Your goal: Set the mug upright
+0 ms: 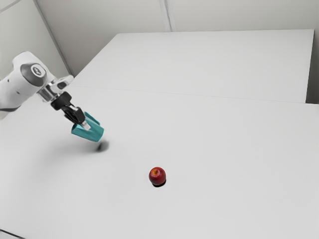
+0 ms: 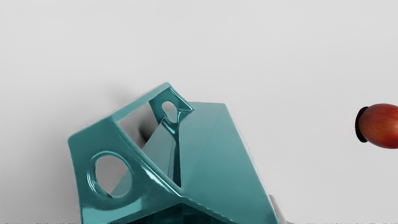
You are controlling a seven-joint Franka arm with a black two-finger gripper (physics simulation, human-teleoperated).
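White table [image 1: 224, 149], pale walls [image 1: 99, 17] behind. Gripper [image 1: 84, 124]: clenched on the teal mug [image 1: 94, 134], which hangs tilted, clear of the tabletop, above its shadow [image 1: 103, 147]. Farther out: red apple [image 1: 157, 175], resting on the table, well apart from the mug and farther from the table's far edge.

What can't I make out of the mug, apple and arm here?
Mug, wrist view: cut off by the bottom edge.
Mug's far side, exterior view: hidden by its own body.
Apple, wrist view: cut off by a side edge.
Arm, exterior view: cut off by the left edge.
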